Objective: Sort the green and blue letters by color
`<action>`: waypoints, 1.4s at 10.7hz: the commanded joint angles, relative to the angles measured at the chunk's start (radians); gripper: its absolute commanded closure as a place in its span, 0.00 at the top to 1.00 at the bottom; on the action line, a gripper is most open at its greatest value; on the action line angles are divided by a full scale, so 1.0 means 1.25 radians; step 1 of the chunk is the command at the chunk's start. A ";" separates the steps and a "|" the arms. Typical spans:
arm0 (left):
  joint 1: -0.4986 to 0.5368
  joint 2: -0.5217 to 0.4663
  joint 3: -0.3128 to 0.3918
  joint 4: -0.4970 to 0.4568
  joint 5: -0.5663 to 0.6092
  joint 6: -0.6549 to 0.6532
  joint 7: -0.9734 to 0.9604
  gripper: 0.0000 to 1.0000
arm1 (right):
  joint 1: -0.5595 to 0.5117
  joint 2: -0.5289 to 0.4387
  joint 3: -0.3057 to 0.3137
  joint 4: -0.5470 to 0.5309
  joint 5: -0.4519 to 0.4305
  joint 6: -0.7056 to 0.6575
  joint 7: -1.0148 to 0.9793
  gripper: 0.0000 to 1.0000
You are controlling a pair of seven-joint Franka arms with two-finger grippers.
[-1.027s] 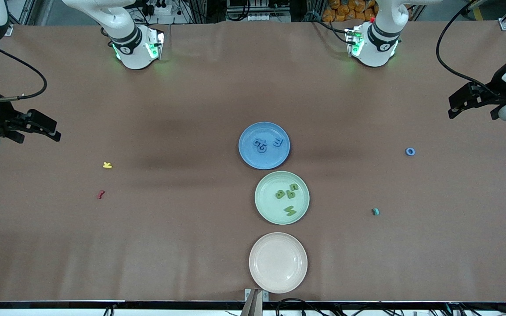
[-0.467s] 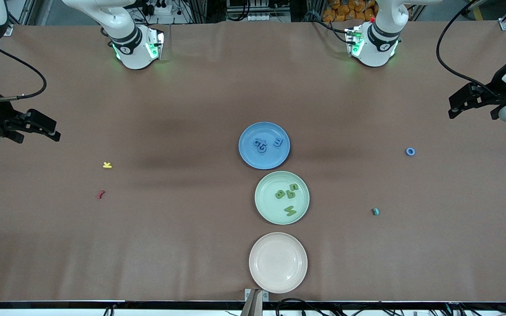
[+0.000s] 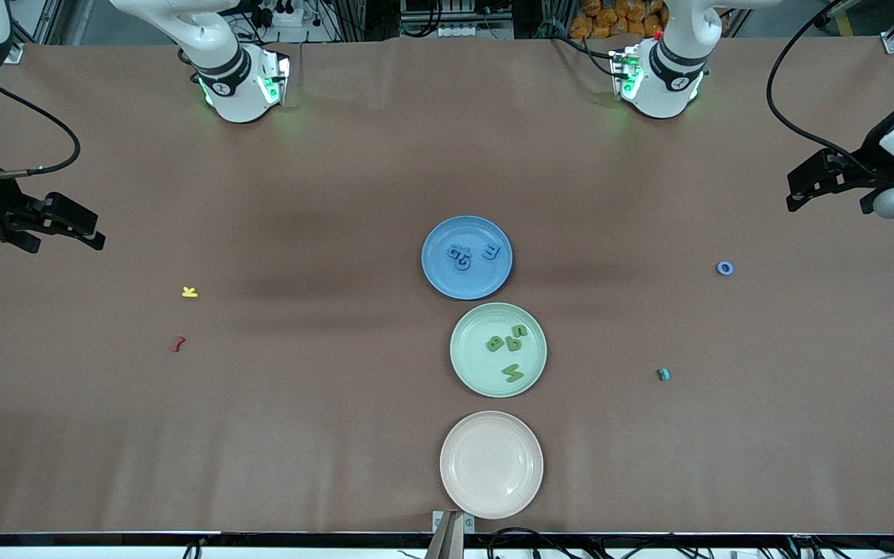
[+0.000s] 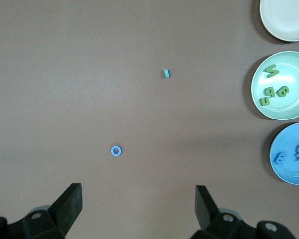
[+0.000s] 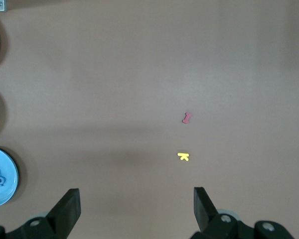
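Note:
The blue plate (image 3: 462, 286) holds four blue letters (image 3: 462, 257). The green plate (image 3: 472, 365), nearer the front camera, holds several green letters (image 3: 506, 341). A blue letter O (image 3: 725, 268) lies alone on the table toward the left arm's end and also shows in the left wrist view (image 4: 116, 151). A small teal piece (image 3: 663, 375) lies nearer the camera than the O. My left gripper (image 3: 798, 192) is open and empty, in the air at the left arm's end. My right gripper (image 3: 96, 231) is open and empty at the right arm's end.
An empty pale pink plate (image 3: 491, 464) sits nearest the front camera, in line with the other two plates. A tiny yellow letter (image 3: 189, 292) and a small red squiggle (image 3: 178, 344) lie toward the right arm's end. They also show in the right wrist view as yellow (image 5: 183, 157) and red (image 5: 187, 118).
My left gripper has shifted very slightly. The right gripper, the letters and the plates have not moved.

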 commanded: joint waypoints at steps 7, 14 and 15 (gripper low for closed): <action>0.002 0.011 0.000 0.011 -0.035 -0.006 -0.004 1.00 | -0.019 -0.026 0.001 0.014 -0.054 -0.013 -0.035 1.00; 0.007 0.015 0.002 0.011 -0.024 -0.005 -0.004 1.00 | -0.019 -0.030 0.001 0.011 -0.053 -0.023 -0.036 1.00; 0.005 0.015 0.002 0.011 -0.024 -0.006 -0.004 1.00 | -0.019 -0.028 0.001 0.011 -0.053 -0.022 -0.036 1.00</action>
